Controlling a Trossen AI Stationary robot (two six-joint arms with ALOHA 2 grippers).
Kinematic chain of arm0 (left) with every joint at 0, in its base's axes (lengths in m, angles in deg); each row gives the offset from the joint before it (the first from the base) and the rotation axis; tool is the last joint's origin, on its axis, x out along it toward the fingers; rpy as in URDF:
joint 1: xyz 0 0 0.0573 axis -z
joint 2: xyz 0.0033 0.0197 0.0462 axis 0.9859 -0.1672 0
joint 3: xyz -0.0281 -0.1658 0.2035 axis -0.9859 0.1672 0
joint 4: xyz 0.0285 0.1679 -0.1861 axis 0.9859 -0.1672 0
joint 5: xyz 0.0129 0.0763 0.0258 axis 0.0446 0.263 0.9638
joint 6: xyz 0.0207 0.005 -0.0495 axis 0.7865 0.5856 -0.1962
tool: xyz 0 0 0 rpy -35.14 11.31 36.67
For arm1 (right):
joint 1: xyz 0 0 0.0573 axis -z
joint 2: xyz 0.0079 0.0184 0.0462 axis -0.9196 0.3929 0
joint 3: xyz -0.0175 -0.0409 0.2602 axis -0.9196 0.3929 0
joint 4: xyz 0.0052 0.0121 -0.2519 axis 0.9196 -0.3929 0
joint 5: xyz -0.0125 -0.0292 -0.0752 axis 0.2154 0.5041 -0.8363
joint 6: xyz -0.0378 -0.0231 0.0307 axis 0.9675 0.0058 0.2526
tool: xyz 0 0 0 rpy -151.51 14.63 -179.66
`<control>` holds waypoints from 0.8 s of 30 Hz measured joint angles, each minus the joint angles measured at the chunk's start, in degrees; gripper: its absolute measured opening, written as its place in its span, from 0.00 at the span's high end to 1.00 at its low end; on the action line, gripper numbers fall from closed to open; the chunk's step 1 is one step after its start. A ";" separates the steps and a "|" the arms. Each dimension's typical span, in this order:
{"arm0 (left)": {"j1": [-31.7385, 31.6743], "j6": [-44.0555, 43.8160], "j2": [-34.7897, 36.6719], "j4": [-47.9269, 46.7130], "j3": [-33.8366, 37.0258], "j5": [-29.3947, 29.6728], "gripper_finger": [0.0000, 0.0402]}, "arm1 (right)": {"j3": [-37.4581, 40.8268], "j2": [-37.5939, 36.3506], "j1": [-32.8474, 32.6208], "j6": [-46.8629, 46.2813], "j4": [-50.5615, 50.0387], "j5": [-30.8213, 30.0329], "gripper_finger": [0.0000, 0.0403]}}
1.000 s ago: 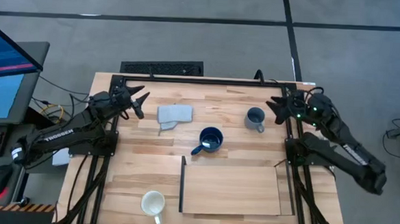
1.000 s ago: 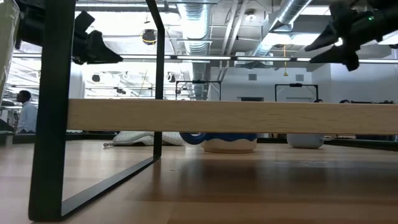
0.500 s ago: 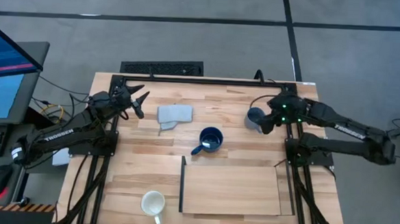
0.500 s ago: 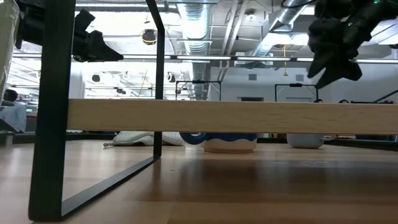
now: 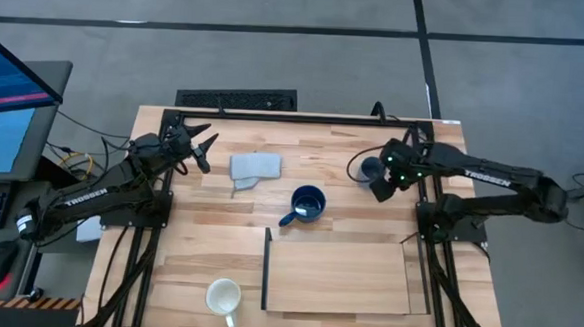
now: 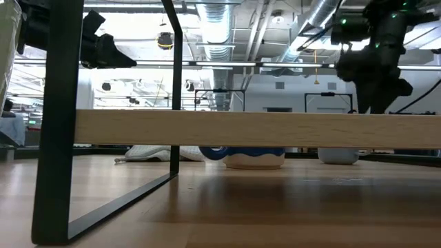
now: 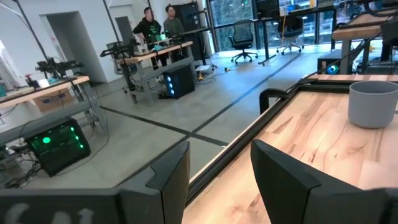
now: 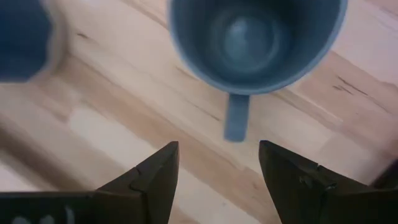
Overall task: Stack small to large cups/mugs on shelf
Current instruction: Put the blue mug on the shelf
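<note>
Item 1, bench (image 5: pixel 197 249): slatted top carrying everything listed below.

Item 2, shelf (image 5: pixel 338 277): pale board at the near middle, dark upright strip on its left edge. You have 0 mugs on it, so all stacking remains.

Item 3, white mug (image 5: pixel 223 298): near-left, just beside the shelf strip, untouched.

Item 4, navy mug (image 5: pixel 308 203): mid-bench, just beyond the shelf's far edge, handle toward the shelf.

Item 5, grey-blue mug (image 5: pixel 371 169): far right, upright, partly covered by the right arm in the high view. The right wrist view looks straight down into it, handle (image 8: pixel 236 117) pointing toward the fingers.

Item 6, right pincer (image 5: pixel 383 184): within 1 second it has swung in from the bench's right edge to hover over this mug, fingers apart, gripping nothing. You can judge a pick of the smallest mug, likely by its handle side, is starting.

Item 7, left pincer (image 5: pixel 199 145): parked far left beside the grey cloth (image 5: pixel 255 168), fingers apart, unchanged.
</note>
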 joint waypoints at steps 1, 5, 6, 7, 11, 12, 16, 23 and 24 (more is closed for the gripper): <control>0.01 0.00 0.00 0.00 0.00 0.00 0.59 | 0.00 0.86 0.00 0.00 0.01 -0.28 0.39; 0.02 0.02 0.00 0.00 0.00 0.00 0.59 | 0.02 3.94 0.00 0.02 0.85 -0.59 0.39; 0.02 0.02 0.00 0.00 0.00 0.00 0.59 | 0.02 4.64 0.00 0.04 0.86 -1.23 0.39; 0.00 0.02 0.00 -0.02 0.00 0.00 0.59 | 0.02 5.31 0.00 0.07 0.86 -1.87 0.39; 0.00 0.02 0.00 -0.02 0.00 0.00 0.59 | 0.02 8.32 0.00 0.11 0.99 -3.81 0.39; 0.02 0.02 0.00 -0.01 0.00 0.00 0.59 | 0.04 9.00 0.00 0.11 1.11 -4.20 0.39; 0.02 0.02 0.01 -0.02 0.00 -0.01 0.59 | 0.07 11.31 0.00 0.43 2.74 -4.33 0.39; 0.01 0.58 0.01 -0.02 0.00 0.02 0.59 | 0.07 13.30 0.00 0.59 5.84 -4.32 0.44; 0.02 0.57 0.00 -0.04 0.00 0.02 0.59 | 0.07 13.27 0.00 0.59 5.88 -4.32 0.46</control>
